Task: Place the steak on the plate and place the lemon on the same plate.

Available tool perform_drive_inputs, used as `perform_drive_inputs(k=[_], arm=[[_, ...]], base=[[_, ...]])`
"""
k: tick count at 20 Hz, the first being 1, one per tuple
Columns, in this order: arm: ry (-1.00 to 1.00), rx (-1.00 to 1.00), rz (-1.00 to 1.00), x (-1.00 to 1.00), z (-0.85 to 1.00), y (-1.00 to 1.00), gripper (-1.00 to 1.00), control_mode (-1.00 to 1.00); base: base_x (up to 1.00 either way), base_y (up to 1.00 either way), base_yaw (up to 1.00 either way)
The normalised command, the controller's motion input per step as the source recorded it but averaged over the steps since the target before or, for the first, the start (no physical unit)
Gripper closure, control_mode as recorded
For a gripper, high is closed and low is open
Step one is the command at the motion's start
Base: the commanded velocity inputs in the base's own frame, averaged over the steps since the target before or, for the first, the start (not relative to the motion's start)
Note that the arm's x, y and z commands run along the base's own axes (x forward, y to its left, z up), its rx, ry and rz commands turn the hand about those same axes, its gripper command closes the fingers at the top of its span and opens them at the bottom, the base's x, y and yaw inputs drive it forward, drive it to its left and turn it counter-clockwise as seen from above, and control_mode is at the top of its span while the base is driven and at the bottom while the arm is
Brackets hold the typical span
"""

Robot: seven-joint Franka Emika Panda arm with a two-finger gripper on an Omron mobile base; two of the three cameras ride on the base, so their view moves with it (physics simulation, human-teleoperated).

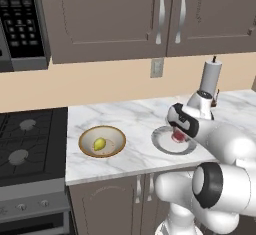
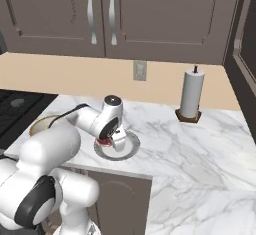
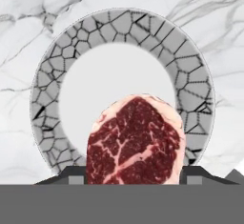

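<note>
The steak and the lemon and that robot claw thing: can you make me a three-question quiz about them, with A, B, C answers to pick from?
1. Where is the lemon?
A. in the tan bowl
B. on the stove
C. on the plate

2. How many handles show on the upper cabinet doors in the left base view?
A. none
B. two
C. five

3. What is the gripper doing?
A. hanging open over the bowl
B. shut on the steak above the plate
C. holding the paper towel roll

Answers:
1 A: the yellow fruit sits inside the brown-rimmed bowl.
2 B: two silver handles hang side by side.
3 B: the hand view shows the meat between the fingers, with the plate below.
</note>
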Motion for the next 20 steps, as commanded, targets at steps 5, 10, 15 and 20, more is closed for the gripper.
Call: perform_drive_inputs(k=[5,10,15,20], arm=[[0.00,0.00,0.00,0.09,-0.23,-0.08,1.00,-1.00],[0.00,-0.01,0.00,0.08,-0.21,-0.04,1.00,-1.00],[0.00,-0.02,0.00,0.07,-0.15,0.00,1.00,-1.00],[0.00,-0.04,0.00,0.10,-0.10,0.00,1.00,-1.00]], base=[[0.00,0.00,0.00],[0.00,0.00,0.00],[0.00,0.00,0.00],[0.00,0.00,0.00]])
